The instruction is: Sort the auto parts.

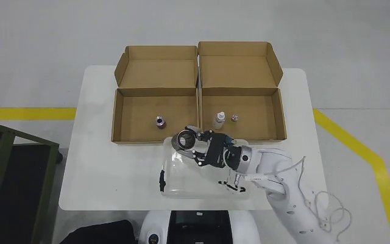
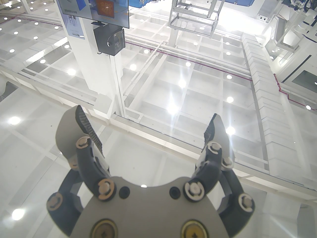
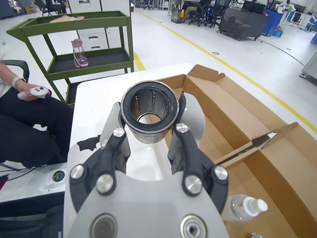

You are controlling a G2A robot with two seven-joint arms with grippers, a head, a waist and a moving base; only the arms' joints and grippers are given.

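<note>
Fingers (image 3: 192, 115) of our right gripper (image 3: 149, 118) are closed partway on the bearing (image 3: 149, 107), one pressed to each side of its steel barrel. The part sits between the tips, its black-ringed open end turned toward the wrist camera and the bore showing through. From the top we see that gripper (image 1: 190, 144) holding the bearing (image 1: 183, 141) over the far edge of the clear tray (image 1: 183, 183), right by the near wall of the left box (image 1: 117, 119), close to where it meets the right box (image 1: 281, 119); how high it hangs above them we cannot tell. A small metal part (image 1: 159, 121) lies on the left box's floor. A white bottle (image 1: 218, 119) and a second part (image 1: 235, 116) are in the right box, the bottle (image 3: 244, 208) showing beside our right wrist. Both boxes and the tray stand on the white table (image 1: 97, 158). Our left gripper (image 2: 147, 122) points up at the ceiling, its fingers spread wide with nothing between them.
</note>
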